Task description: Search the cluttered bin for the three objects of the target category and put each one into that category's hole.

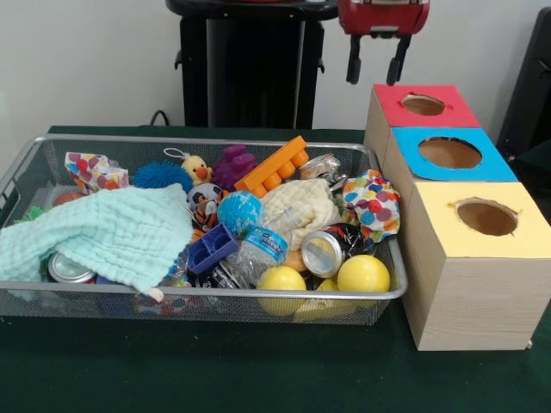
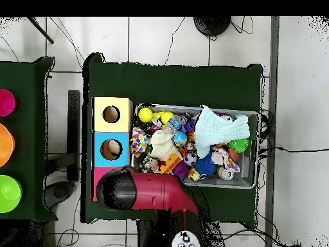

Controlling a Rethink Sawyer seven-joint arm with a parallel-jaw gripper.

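A green-covered table carries a large silver wire-mesh bin heaped with toys and cloths, and beside it, touching its end, a row of three wood-grain boxes. The Sawyer arm reaches across the red-topped box, its gripper hanging above and just behind that box with both fingers spread apart and nothing between them.

The yellow-topped box stands nearest the front camera, its round hole uncovered; the blue-topped box sits between it and the red one.

In the bin, a mint-green waffle cloth sprawls over the end away from the boxes, and a cream waffle cloth lies bunched near the middle. One polka-dot cloth is draped against the bin's end beside the boxes; a second polka-dot cloth sits crumpled at the far corner of the opposite end. A third cannot be made out for certain.

Two yellow balls rest against the front rim, near a crushed can, a water bottle and a smooth light-blue ball.
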